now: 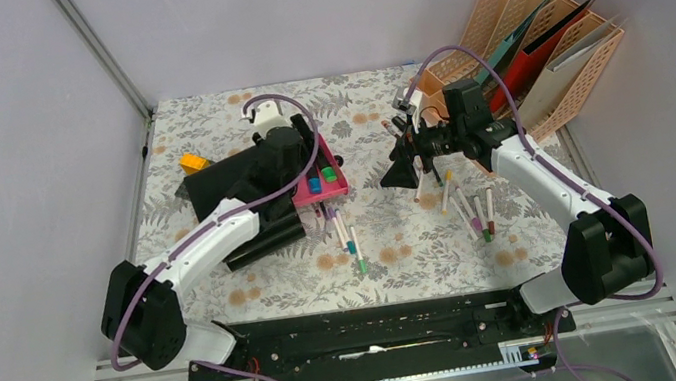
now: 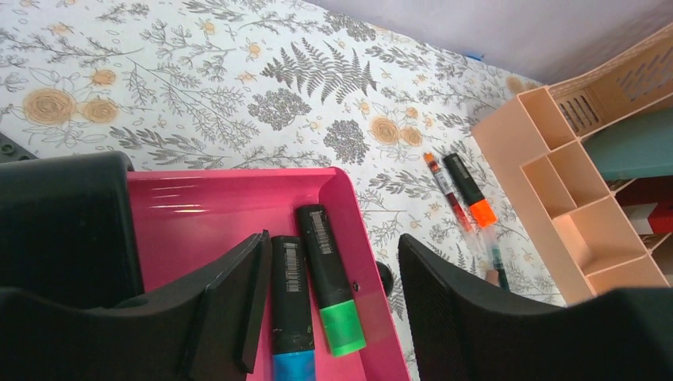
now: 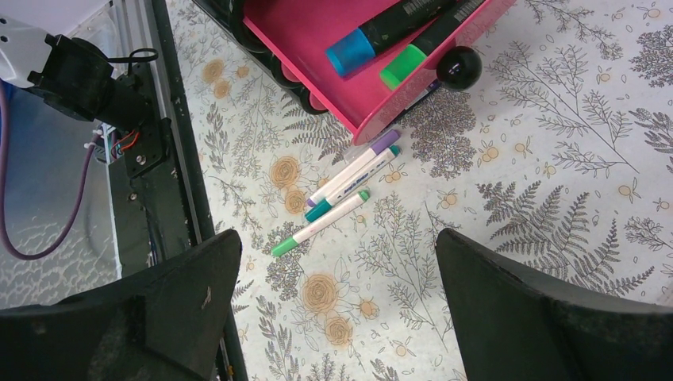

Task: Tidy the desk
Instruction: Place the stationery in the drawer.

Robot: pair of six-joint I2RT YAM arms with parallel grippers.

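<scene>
The desk (image 1: 392, 243) is covered in pale cloth with a fern and flower print. A pink tray (image 1: 341, 182) (image 2: 206, 206) lies left of centre. Inside it lie side by side a blue-capped highlighter (image 2: 290, 302) and a green-capped highlighter (image 2: 329, 278). My left gripper (image 2: 332, 246) hangs open over the tray, one finger on each side of the two highlighters and touching neither. My right gripper (image 3: 337, 242) is open above bare cloth at centre right, with nothing between its fingers. In the right wrist view the tray (image 3: 317, 48) shows at the top.
Three white pens (image 3: 349, 178) lie just in front of the tray. Several more pens (image 1: 468, 206) are scattered at the right. An orange highlighter (image 2: 470, 190) lies by a peach organiser (image 2: 571, 182). Peach file racks (image 1: 535, 50) stand back right. A black drawer unit lies left.
</scene>
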